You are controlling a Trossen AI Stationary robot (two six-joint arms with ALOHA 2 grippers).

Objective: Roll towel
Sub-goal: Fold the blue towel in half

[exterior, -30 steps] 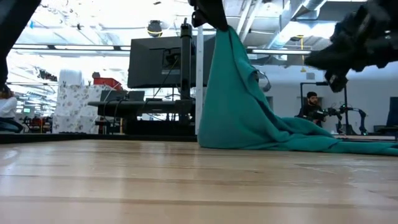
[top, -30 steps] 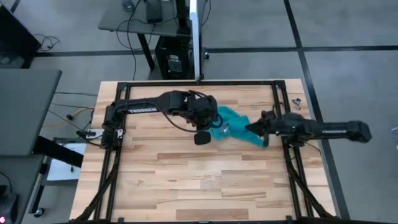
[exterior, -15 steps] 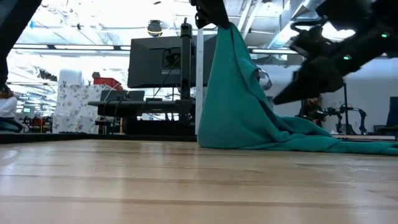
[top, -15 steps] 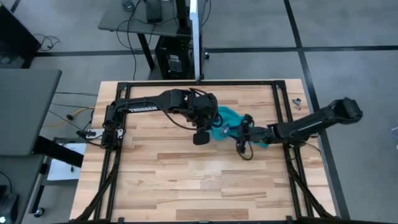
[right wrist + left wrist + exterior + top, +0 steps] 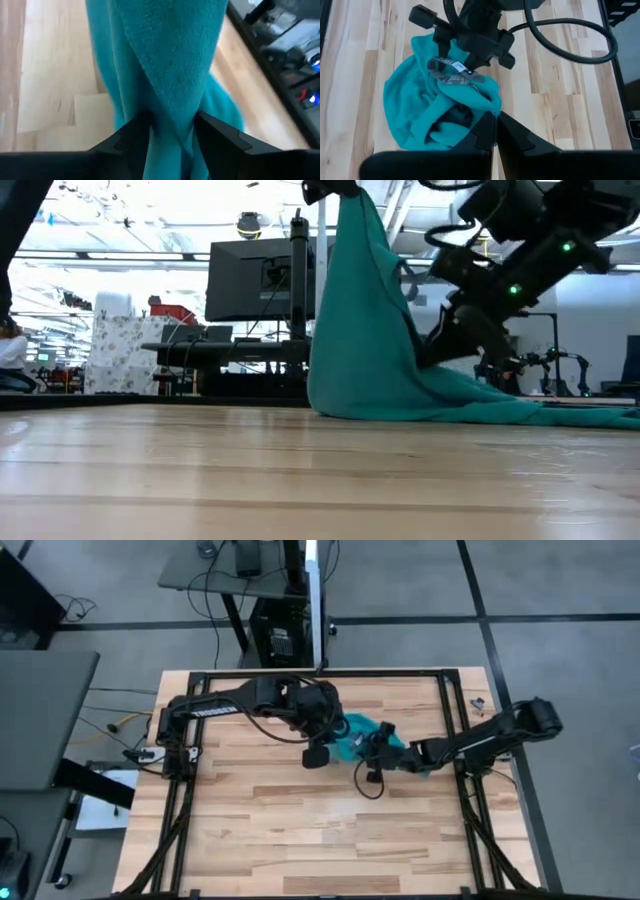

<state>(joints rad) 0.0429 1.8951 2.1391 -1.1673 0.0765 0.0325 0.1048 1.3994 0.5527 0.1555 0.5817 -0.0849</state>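
Wooden table [image 5: 300,820] from above: teal towel [image 5: 352,745] bunched between both arms. Low view: left gripper [image 5: 335,188] pinches the towel's top, lifting it; the rest trails on the table. Right wrist view: right gripper [image 5: 172,131] spread, fingers around the hanging towel.

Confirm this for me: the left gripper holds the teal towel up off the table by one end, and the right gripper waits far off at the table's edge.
Not quite. The left gripper does hold the towel up, but the right gripper is at the hanging towel, its fingers either side of the cloth, as the right wrist view shows.
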